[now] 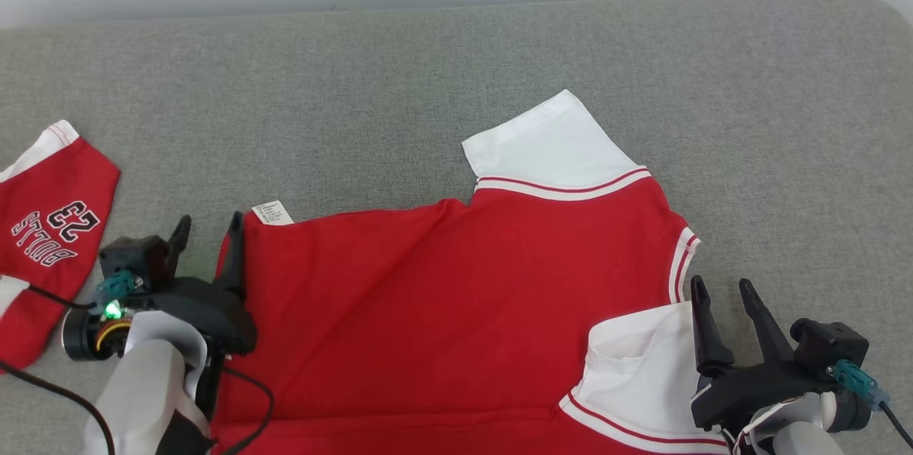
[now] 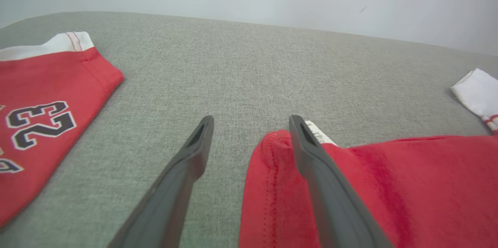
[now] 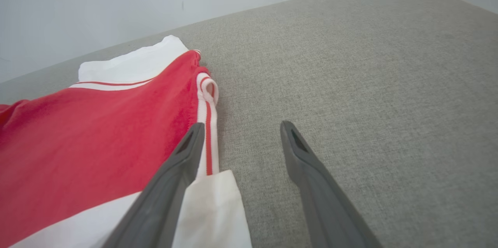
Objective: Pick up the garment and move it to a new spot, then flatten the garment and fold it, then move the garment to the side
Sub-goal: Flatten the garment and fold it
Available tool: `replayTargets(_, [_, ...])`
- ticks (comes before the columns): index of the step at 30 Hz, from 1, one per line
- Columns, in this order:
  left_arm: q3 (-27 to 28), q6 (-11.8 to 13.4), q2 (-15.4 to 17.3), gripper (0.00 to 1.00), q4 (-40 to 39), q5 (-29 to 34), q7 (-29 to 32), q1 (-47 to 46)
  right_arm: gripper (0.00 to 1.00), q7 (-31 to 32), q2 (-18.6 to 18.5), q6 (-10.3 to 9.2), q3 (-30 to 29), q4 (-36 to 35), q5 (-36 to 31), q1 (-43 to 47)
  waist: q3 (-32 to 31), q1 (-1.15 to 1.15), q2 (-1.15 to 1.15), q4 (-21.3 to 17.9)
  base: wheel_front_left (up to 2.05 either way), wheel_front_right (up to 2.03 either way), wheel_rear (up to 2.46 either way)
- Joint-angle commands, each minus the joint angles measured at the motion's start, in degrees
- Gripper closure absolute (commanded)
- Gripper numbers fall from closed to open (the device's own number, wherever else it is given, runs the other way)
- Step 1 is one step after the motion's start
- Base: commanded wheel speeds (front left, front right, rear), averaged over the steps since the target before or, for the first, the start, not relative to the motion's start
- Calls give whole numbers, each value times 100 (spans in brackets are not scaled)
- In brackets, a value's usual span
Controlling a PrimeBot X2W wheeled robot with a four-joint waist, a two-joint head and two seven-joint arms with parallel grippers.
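The garment (image 1: 456,298) is a red jersey with white sleeves and striped trim, spread flat on the grey surface in the head view. A white care label (image 1: 272,213) sticks out at its left corner. My left gripper (image 1: 209,230) is open and straddles that corner: in the left wrist view one finger lies on the red fabric (image 2: 389,186) and the other on bare surface, gripper (image 2: 251,120). My right gripper (image 1: 722,289) is open at the garment's right edge, by the white sleeve (image 3: 210,209) and the striped armhole trim (image 3: 208,123); gripper (image 3: 241,125).
A second red piece printed with "23" (image 1: 50,241) lies at the far left, also red piece (image 2: 42,123). The grey fabric surface (image 1: 399,84) stretches beyond the garment to a pale wall. Its rounded corner is at the far right.
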Motion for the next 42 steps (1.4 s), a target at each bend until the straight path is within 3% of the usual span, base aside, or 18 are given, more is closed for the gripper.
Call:
replayTargets(1, [-35,9,16,0,71,56,-6,156,0,-2,1,-7,-2,14,12,58,-13,0,-1,16,0,0,0])
replayTargets(14, [-118,-26,-47,0,452,110,-6,56,0,-2,3,-7,141,23,-11,-37,-17,0,-1,-28,0,0,0])
replayTargets(18, [-119,-45,-73,24,443,64,-7,-40,0,-2,-33,-7,158,18,3,-31,-12,0,-1,-50,0,0,0])
replayTargets(19, [-135,-82,-85,38,450,48,-7,-55,0,-2,-53,-7,155,11,11,-33,-2,0,-1,-55,0,0,0])
replayTargets(23, [-146,-104,-94,51,503,33,-6,-168,0,-2,-61,-7,165,7,27,-95,42,0,-1,-55,0,0,0])
replayTargets(25, [-152,-79,-79,49,587,57,-6,-180,0,-2,-55,-7,181,17,37,-142,62,0,-1,-54,0,0,0])
replayTargets(27, [-156,-71,-70,36,658,63,-6,-223,0,-2,-51,-7,202,21,51,-159,81,0,-1,-52,0,0,0])
replayTargets(28, [-156,-66,-69,36,710,60,-3,-247,0,-2,-45,-7,211,19,54,-179,88,0,-1,-49,0,0,0])
replayTargets(33, [-215,-81,-88,53,999,72,-1,-294,0,-2,-76,-7,240,-68,81,-276,116,0,-1,-21,0,0,0])
replayTargets(34, [-221,-84,-93,58,1040,67,3,-319,0,-2,-77,-7,247,-88,102,-292,119,0,-1,-16,0,0,0])
replayTargets(35, [-227,-84,-101,71,1072,55,7,-340,0,-2,-82,-7,260,-141,103,-326,123,0,-1,-10,0,0,0])
replayTargets(36, [-238,-89,-111,99,1102,54,6,-337,0,-2,-104,-7,279,-185,90,-366,127,0,-1,-2,0,0,0])
replayTargets(42, [-232,-60,-151,100,861,7,0,-387,0,-2,-290,-7,362,-354,268,-752,139,0,-1,61,0,0,0])
